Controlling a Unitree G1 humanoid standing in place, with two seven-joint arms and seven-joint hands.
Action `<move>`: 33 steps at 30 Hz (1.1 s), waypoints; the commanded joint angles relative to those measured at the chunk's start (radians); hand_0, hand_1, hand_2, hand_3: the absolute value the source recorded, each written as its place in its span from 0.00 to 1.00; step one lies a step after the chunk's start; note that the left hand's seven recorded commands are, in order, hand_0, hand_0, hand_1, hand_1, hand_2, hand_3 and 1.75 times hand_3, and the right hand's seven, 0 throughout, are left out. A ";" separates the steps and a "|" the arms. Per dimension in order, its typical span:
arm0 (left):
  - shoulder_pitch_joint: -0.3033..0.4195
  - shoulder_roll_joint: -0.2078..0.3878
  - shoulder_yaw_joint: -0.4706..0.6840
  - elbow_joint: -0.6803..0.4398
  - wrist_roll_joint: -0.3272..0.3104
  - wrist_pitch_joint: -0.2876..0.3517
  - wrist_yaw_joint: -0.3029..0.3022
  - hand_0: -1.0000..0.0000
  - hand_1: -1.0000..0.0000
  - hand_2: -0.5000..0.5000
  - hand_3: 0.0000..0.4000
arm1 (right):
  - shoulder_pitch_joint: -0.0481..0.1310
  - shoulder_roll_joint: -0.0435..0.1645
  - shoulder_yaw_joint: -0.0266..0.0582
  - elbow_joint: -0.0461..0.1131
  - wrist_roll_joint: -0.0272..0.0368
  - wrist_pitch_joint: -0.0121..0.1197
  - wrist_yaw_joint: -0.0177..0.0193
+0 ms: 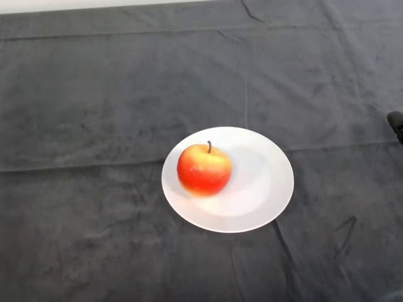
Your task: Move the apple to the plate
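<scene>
A red and yellow apple [204, 168] with a short dark stem stands upright on a white round plate [264, 182]. It sits on the plate's left half, inside the rim. The plate lies on the dark cloth a little right of the middle of the table.
The dark grey cloth [94, 126] covers the whole table and has shallow folds. A pale strip of the table's far edge [94, 5] shows at the top left. A small black object [396, 123] pokes in at the right edge of the view.
</scene>
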 commanded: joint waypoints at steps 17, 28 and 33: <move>0.084 0.133 0.257 0.145 -0.094 -0.124 0.060 1.00 1.00 0.50 0.00 | -0.018 -0.021 -0.0049 -0.026 0.0058 -0.001 -0.0033; 0.123 0.184 0.376 0.221 -0.148 -0.148 0.068 1.00 1.00 0.50 0.00 | -0.020 -0.023 -0.0055 -0.021 0.0054 -0.001 -0.0013; 0.133 0.204 0.420 0.267 -0.166 -0.166 0.070 1.00 1.00 0.50 0.00 | -0.021 -0.024 -0.0057 -0.019 0.0052 -0.001 -0.0003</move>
